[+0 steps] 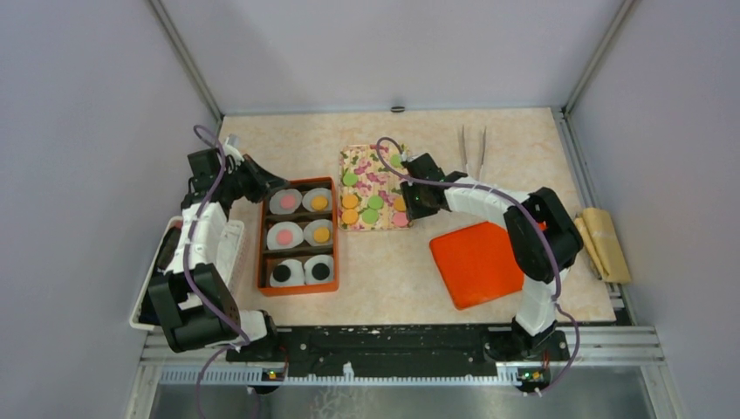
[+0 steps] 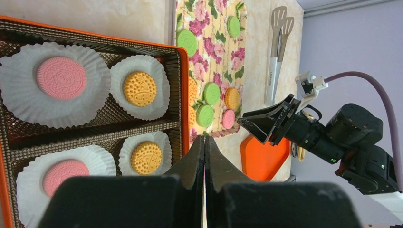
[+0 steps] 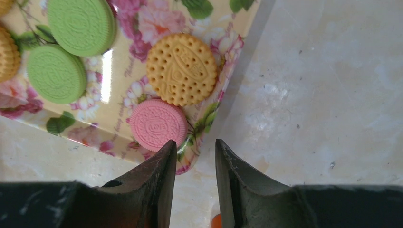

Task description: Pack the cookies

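You see six fluted white paper liners (image 2: 19, 90) in the orange box (image 1: 297, 291), two to each of its three compartments, over a brown lattice floor. Each liner carries one round embossed cookie: two boxed pink cookies (image 2: 62, 77), two boxed orange cookies (image 2: 139, 89) and two black cookies (image 1: 282, 273). Just beside the box, the glossy floral tray (image 3: 126, 52) bears eight loose cookies lying flat: four green cookies (image 3: 81, 26), three dotted orange cookies (image 3: 181, 69) and one pink cookie (image 3: 158, 124) near the tray's corner. Your left gripper (image 2: 205, 142) is clenched, its black fingers pressed together on nothing, above the box's edge. Your right gripper (image 3: 194, 141) is released, its tapered jaws a little apart and empty, poised at the tray's corner just beside the pink cookie. On the marbled tabletop (image 3: 332, 95) there are also one pair of metal tongs (image 1: 474, 148), beyond the tray, and one flat orange lid (image 1: 478, 262) with rounded corners, under the right arm.
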